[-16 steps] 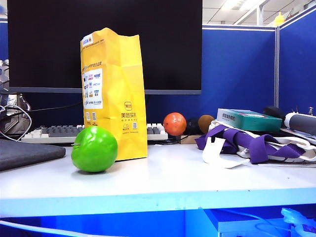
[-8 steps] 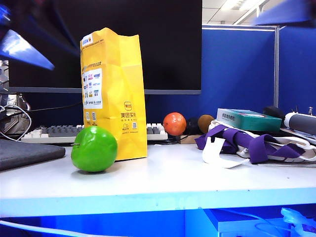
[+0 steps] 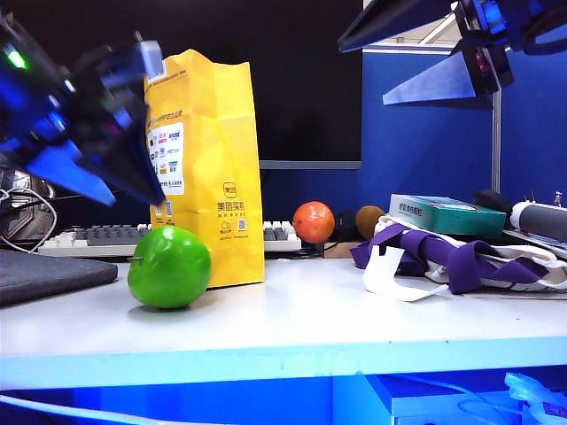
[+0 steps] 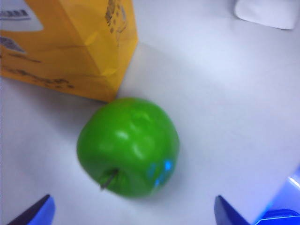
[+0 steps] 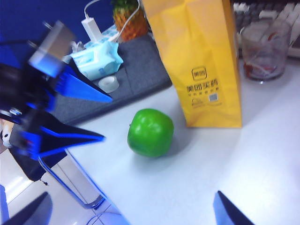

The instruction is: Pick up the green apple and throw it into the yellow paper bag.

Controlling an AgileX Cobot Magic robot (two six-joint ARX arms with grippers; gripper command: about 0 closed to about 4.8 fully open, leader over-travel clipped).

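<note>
- Above the green apple [image 3: 168, 266] and a little to its left in the exterior view, the left gripper [image 3: 106, 181] hangs in the air with its jaws spread wide, holding nothing; its blue fingers [image 3: 66, 173] slope down toward the fruit and stay clear of it.
- From the left wrist view the green apple [image 4: 128, 146] lies ahead of the two spread fingertips [image 4: 33, 212], stem toward the camera.
- High above the apple and far to its right in the exterior view, the right gripper [image 3: 425, 49] is also wide apart and empty, up near the top of the blue partition [image 3: 425, 133].
- Resting on the white table [image 3: 354, 319], the apple sits just beside the front corner of the yellow paper bag [image 3: 208, 168], which stands upright behind it; whether they touch cannot be told.
- Behind the apple, past the bag, lie a keyboard [image 3: 106, 235], an orange-red fruit [image 3: 313, 221] and a brown fruit [image 3: 368, 220].
- Well to the apple's right lies a purple and white cloth bag [image 3: 461, 261].
</note>
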